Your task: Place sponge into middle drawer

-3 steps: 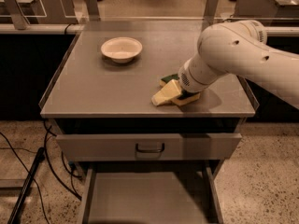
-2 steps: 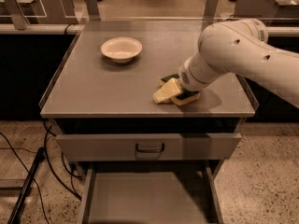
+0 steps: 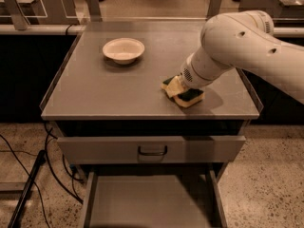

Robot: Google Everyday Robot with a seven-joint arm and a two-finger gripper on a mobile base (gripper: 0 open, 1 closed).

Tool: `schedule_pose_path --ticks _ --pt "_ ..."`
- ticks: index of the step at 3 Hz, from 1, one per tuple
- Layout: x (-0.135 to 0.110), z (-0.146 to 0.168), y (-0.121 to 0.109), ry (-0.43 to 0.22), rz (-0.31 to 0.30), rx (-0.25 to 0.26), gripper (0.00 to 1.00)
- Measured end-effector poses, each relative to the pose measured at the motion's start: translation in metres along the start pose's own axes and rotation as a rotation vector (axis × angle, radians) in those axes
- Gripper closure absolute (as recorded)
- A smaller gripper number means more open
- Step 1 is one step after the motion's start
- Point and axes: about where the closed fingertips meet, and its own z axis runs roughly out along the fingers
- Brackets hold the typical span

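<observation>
The sponge (image 3: 189,97), pale yellow with a dark green face, lies on the grey cabinet top (image 3: 104,89) near its front right. My gripper (image 3: 180,85) is right at the sponge, at the end of the big white arm (image 3: 237,42), and the wrist hides most of it. I cannot tell whether the sponge is off the surface. The middle drawer (image 3: 147,198) stands pulled out below, showing a flat grey floor with nothing in it.
A round cream bowl (image 3: 123,50) sits on the top at the back left. A drawer with a dark loop handle (image 3: 152,150) sticks out slightly above the open one. Black cables (image 3: 28,175) lie on the speckled floor at left.
The wrist has shifted slightly up. The sponge is in about the same place, with more of its green face showing.
</observation>
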Motion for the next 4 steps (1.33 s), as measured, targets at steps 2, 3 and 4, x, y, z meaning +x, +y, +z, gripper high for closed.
schedule_pose_path --ticks 2,3,4 --pt "0.0011 -0.0122 0.0031 -0.001 -0.090 -0.037 1.00" --pt "-0.0003 -0.0114 0.0036 -0.003 -0.135 -0.030 1.00" --pt "0.0000 -0.0151 0.0084 -0.013 -0.157 -0.052 1.00"
